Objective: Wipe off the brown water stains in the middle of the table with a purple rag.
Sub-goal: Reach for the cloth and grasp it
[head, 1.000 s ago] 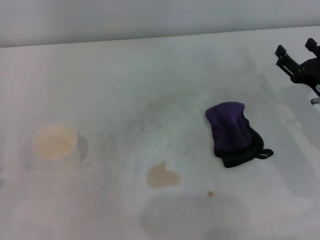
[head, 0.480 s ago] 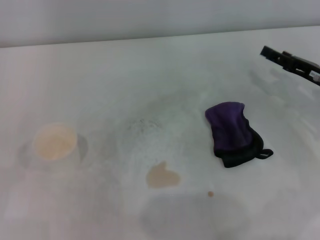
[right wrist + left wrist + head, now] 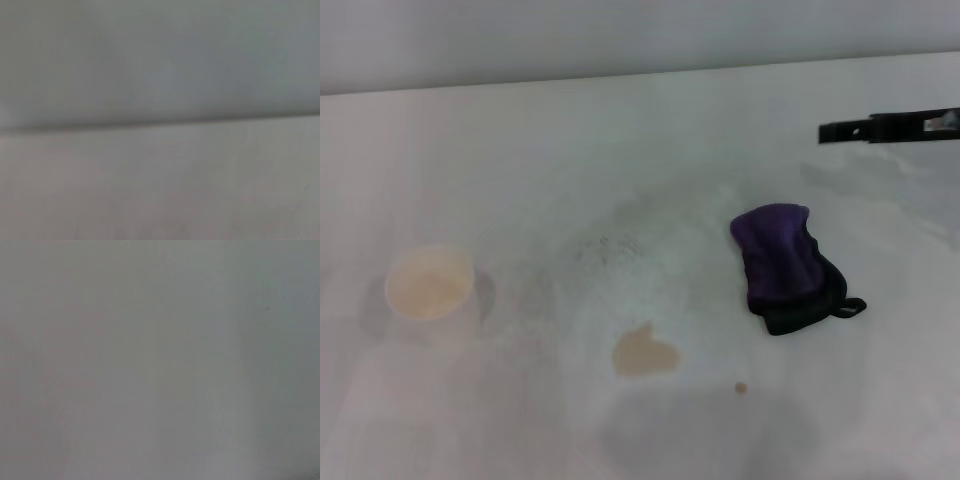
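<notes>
**Inspector:** Head view: report where your right gripper (image 3: 835, 131) is standing.

**Robot:** It is reaching in from my right, above the far part of the table (image 3: 520, 160), beyond the purple rag (image 3: 782, 266) and apart from it. I am seeing it edge-on as a thin dark bar, so I cannot tell how my fingers are set.

**Inspector:** And the task items?

**Robot:** The rag is lying crumpled right of centre. The brown water stains (image 3: 644, 352) are sitting nearer me, left of the rag. A white paper cup (image 3: 428, 284) is standing well left.
</notes>
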Action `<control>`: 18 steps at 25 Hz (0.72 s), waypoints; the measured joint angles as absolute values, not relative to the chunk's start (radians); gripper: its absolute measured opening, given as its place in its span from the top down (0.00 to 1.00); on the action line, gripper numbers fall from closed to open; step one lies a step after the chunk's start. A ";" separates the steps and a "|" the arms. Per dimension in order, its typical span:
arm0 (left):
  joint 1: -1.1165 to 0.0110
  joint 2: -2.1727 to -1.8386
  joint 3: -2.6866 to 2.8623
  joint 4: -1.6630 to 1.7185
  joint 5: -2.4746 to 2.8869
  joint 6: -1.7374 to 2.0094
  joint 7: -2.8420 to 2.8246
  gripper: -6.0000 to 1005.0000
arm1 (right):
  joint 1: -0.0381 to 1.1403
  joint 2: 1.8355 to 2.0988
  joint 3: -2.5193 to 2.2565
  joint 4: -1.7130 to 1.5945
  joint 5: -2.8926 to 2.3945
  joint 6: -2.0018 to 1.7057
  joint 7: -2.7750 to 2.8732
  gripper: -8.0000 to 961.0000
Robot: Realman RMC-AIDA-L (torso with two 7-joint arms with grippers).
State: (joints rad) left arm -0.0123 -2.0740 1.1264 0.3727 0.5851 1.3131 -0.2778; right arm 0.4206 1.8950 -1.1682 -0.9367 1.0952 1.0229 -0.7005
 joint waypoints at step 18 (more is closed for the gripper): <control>-0.022 -2.077 1.126 0.370 0.583 1.350 -0.262 0.11 | 0.591 2.013 -1.420 -1.286 0.525 1.471 -0.268 0.16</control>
